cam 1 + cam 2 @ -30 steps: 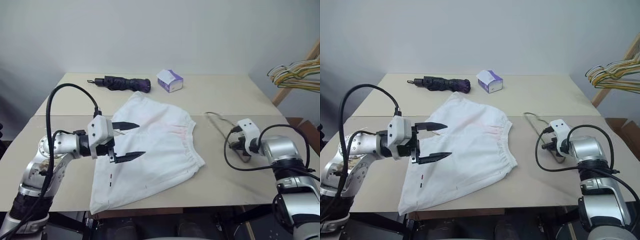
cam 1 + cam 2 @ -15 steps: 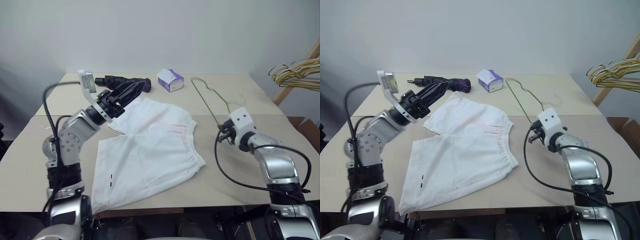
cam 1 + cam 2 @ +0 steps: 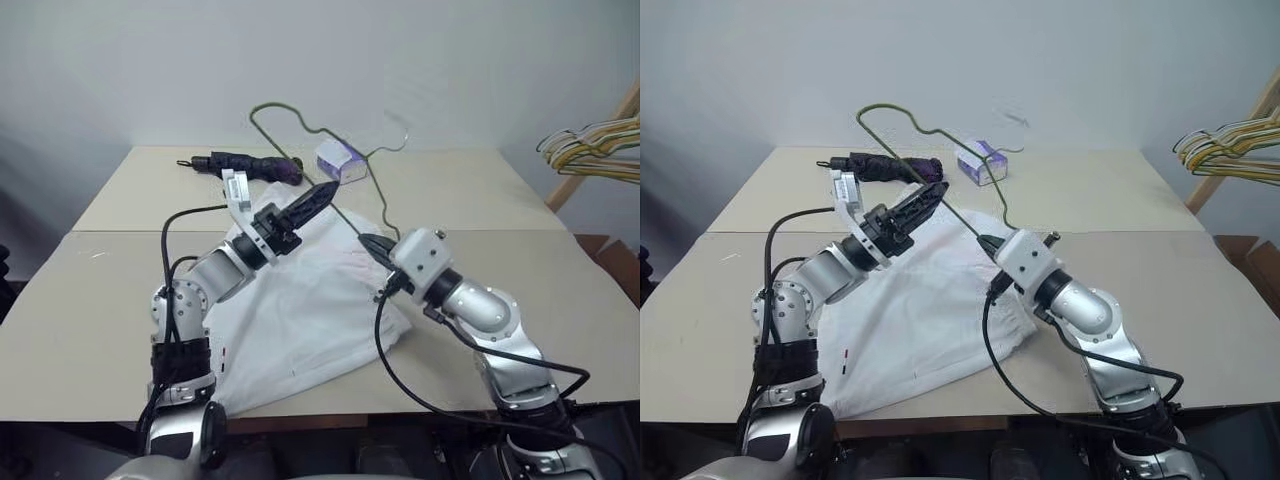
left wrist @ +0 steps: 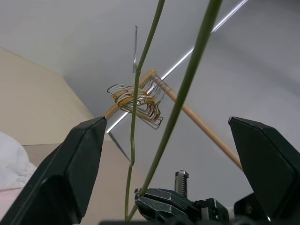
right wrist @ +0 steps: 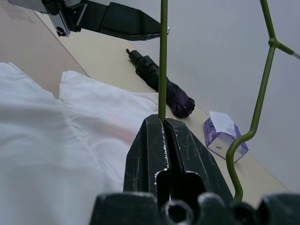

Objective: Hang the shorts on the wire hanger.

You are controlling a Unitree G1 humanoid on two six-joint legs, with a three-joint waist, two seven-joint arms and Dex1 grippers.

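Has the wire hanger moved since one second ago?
Yes. The wire hanger, pinched in the right gripper, lay on the table right of the shorts; now it is raised above them, its top near the tissue box.

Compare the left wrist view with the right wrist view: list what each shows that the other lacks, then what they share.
Left wrist view alone: the bunch of coloured hangers on a wooden rod, seen between the left gripper's wide-open black fingers, with the right gripper clamped on the wire low in the picture.

Right wrist view alone: the folded dark umbrella and the tissue box.

Both: the shorts lying on the table, the wire hanger, held by the shut right gripper, and the pale wall.
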